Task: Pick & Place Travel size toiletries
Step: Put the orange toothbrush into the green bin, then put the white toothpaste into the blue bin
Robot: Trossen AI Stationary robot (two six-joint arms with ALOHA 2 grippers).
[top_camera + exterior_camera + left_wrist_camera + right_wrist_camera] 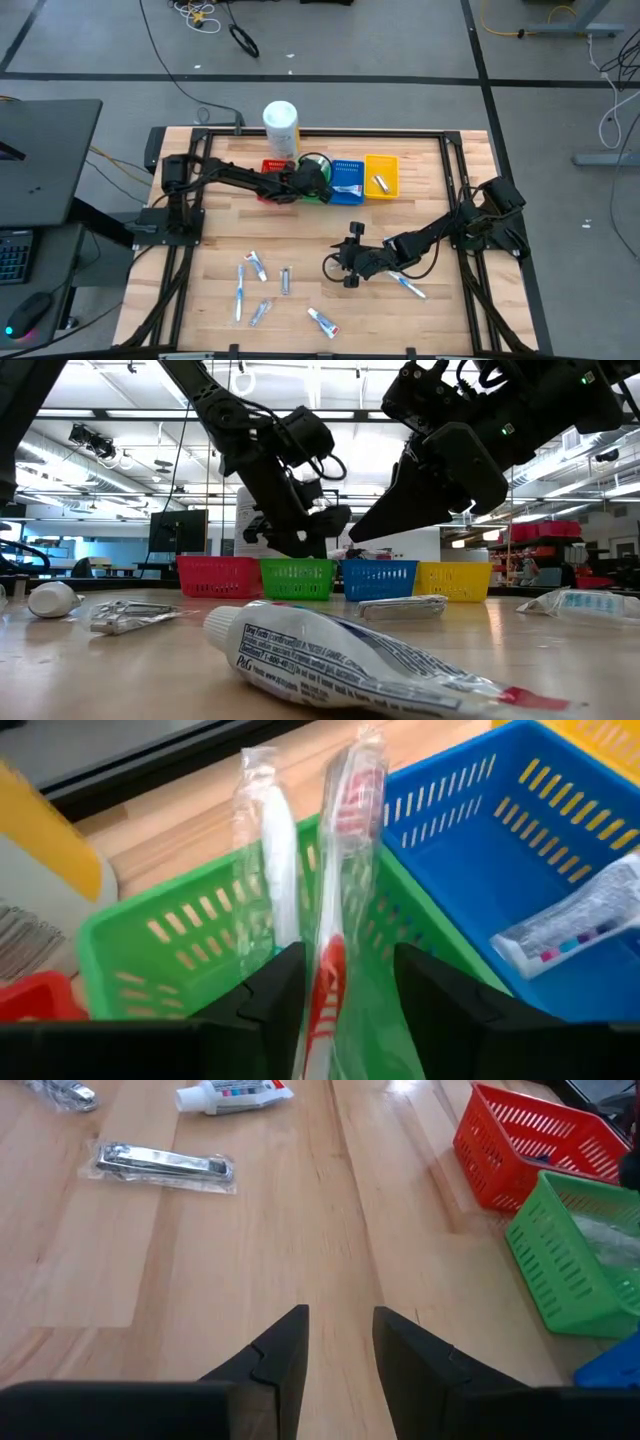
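My left gripper (350, 992) is open over the green bin (150, 935), at the table's far side (318, 180). A wrapped red toothbrush (345, 840) stands between its fingers, reaching into the bin. A wrapped white toothbrush (272, 850) leans on the bin's rim beside it. My right gripper (340, 1348) hovers a little open over bare wood mid-table (350, 265), holding nothing. Several toiletries lie loose on the near table: white tubes (255, 266) (322, 322), a silvery packet (285, 281) and a wrapped toothbrush (405, 285) by the right arm. My left gripper has the wrapped red toothbrush's handle end (328, 982) between its open fingers (285, 990). The gripper points down into the green bin, and the toothbrush runs along the fingers. Whether a finger still touches the wrapper, I cannot tell.
The red (272, 168), green, blue (347, 180) and yellow (381, 176) bins stand in a row at the far edge. A white tube (575, 920) lies in the blue bin and a silvery item (380, 183) in the yellow one. A white canister (281, 128) stands behind them.
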